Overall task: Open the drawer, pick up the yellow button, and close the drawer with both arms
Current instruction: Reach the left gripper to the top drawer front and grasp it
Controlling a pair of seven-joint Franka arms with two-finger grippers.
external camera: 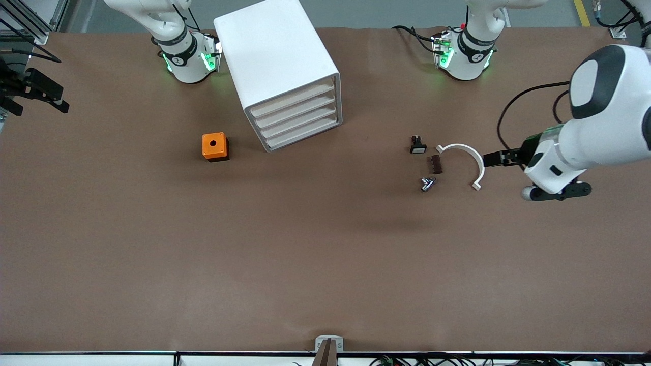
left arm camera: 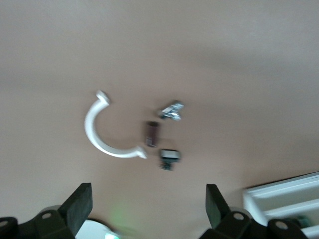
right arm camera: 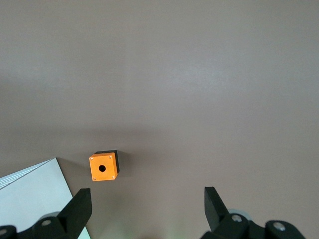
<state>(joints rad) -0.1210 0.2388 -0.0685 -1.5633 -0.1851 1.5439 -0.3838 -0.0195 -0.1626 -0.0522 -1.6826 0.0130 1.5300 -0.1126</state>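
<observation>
The white cabinet stands near the robots' bases, with its four drawers facing the front camera. The top drawer is shut. The button shows in the front view. My left gripper hangs open and empty over the table at the left arm's end, beside a white arc. Its fingertips stand wide apart in the left wrist view, where a cabinet corner also shows. My right gripper is up at the right arm's end. It is open and empty.
An orange cube with a round hole sits beside the cabinet and also shows in the right wrist view. Toward the left arm's end lie a black part with a white face, a brown part, a metal part and a white arc.
</observation>
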